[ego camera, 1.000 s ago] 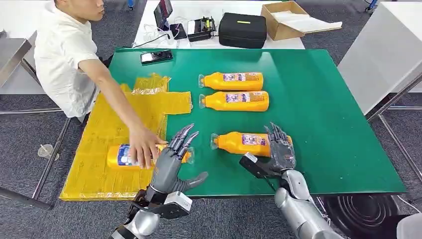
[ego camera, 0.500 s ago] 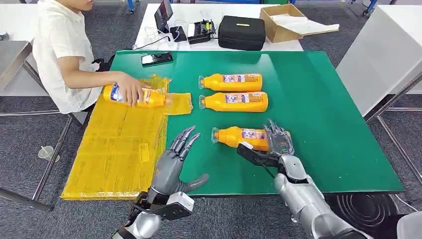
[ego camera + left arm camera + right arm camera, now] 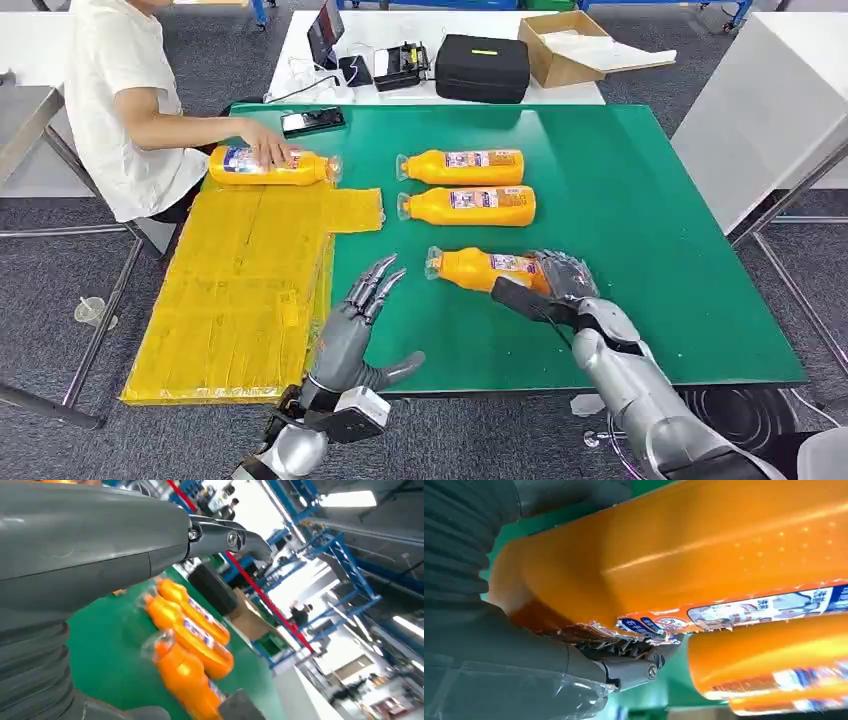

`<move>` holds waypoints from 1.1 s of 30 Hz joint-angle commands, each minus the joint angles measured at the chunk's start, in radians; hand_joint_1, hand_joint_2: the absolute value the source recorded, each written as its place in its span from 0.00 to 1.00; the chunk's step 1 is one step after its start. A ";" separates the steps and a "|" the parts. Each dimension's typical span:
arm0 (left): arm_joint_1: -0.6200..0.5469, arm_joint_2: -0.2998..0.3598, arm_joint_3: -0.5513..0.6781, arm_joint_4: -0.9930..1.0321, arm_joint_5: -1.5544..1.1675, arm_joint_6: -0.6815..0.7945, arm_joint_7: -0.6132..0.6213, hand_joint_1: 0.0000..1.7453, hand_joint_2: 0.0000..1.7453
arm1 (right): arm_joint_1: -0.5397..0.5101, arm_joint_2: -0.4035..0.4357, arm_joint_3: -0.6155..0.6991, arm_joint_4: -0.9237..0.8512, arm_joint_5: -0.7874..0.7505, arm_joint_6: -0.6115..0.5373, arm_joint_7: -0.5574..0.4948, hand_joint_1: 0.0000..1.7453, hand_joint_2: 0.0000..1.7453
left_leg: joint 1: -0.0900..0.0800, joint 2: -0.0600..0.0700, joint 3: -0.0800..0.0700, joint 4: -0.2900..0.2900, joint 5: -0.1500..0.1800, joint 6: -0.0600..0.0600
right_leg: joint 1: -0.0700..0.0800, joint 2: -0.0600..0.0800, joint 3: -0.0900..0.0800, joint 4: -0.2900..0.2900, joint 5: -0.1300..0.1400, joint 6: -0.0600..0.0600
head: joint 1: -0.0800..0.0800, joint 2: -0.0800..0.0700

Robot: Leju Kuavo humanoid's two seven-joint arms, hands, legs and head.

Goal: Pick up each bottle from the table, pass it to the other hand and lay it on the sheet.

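Note:
Three orange bottles lie on the green table (image 3: 650, 220). My right hand (image 3: 560, 285) grips the base end of the nearest bottle (image 3: 475, 268), thumb in front and fingers over its far side. In the right wrist view that bottle (image 3: 674, 555) presses against the palm. The other two bottles (image 3: 462, 165) (image 3: 468, 204) lie side by side farther back. My left hand (image 3: 355, 325) hovers open near the table's front edge, beside the yellow sheet (image 3: 250, 290). At the sheet's far end, a person's hand (image 3: 265, 152) rests on another bottle (image 3: 300, 167).
A person in a white shirt (image 3: 120, 90) sits at the table's left. A phone (image 3: 313, 120) lies at the far left corner. Behind the table stand a black case (image 3: 487, 67) and a cardboard box (image 3: 575, 40). A white table (image 3: 770, 110) is at the right.
The person carried a bottle from the sheet's near part to its far end. My right hand closed round the nearest bottle, whose neck swung away from me.

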 commanded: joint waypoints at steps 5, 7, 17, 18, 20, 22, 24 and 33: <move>0.032 -0.056 0.088 0.012 0.317 -0.166 0.082 0.00 1.00 | 0.273 -0.010 -0.072 -0.263 -0.296 0.016 -0.131 1.00 1.00 | 0.001 0.001 0.002 -0.001 0.000 0.000 | 0.003 -0.002 0.013 -0.002 0.001 -0.002 | 0.000 0.000; 0.049 -0.078 0.123 0.012 0.446 -0.202 0.153 0.00 1.00 | 0.325 0.018 -0.104 -0.363 -0.356 -0.005 -0.163 1.00 1.00 | 0.003 0.001 0.004 -0.001 -0.001 -0.001 | 0.005 -0.003 0.016 -0.003 0.000 -0.003 | -0.001 0.000; 0.037 -0.068 0.120 0.046 0.816 -0.154 0.189 0.00 1.00 | 0.395 0.119 -0.081 -0.586 -0.455 -0.123 -0.247 1.00 1.00 | 0.003 0.007 -0.008 0.001 -0.002 -0.001 | 0.004 0.003 0.003 0.002 0.000 -0.004 | 0.000 0.000; 0.039 -0.065 0.117 0.038 0.820 -0.153 0.190 0.00 1.00 | 0.393 0.116 -0.080 -0.579 -0.456 -0.127 -0.248 1.00 1.00 | 0.002 0.006 -0.011 0.000 -0.001 -0.001 | 0.003 0.003 0.001 0.002 0.000 -0.003 | -0.001 0.000; 0.039 -0.063 0.114 0.036 0.823 -0.151 0.192 0.00 1.00 | 0.392 0.113 -0.078 -0.575 -0.458 -0.129 -0.250 1.00 1.00 | 0.002 0.005 -0.013 0.000 0.000 -0.001 | 0.003 0.002 0.000 0.002 0.000 -0.002 | 0.000 0.000; 0.038 -0.062 0.110 0.035 0.826 -0.149 0.193 0.00 1.00 | 0.390 0.110 -0.077 -0.572 -0.460 -0.131 -0.251 1.00 1.00 | 0.001 0.005 -0.014 0.000 0.000 0.000 | 0.002 0.003 -0.001 0.002 0.001 -0.001 | 0.000 0.000; 0.038 -0.057 0.104 0.032 0.835 -0.148 0.191 0.00 1.00 | 0.391 0.119 -0.079 -0.571 -0.471 -0.139 -0.266 1.00 1.00 | 0.001 0.005 -0.015 0.000 0.000 0.000 | 0.002 0.003 -0.002 0.002 0.000 -0.001 | 0.000 0.000; 0.042 -0.024 0.042 -0.028 0.858 -0.200 0.193 0.00 1.00 | 0.338 0.170 0.054 -0.449 -0.458 -0.134 -0.255 1.00 1.00 | 0.002 0.008 -0.013 0.000 -0.002 -0.001 | 0.003 0.005 -0.001 0.002 -0.001 -0.005 | 0.000 0.000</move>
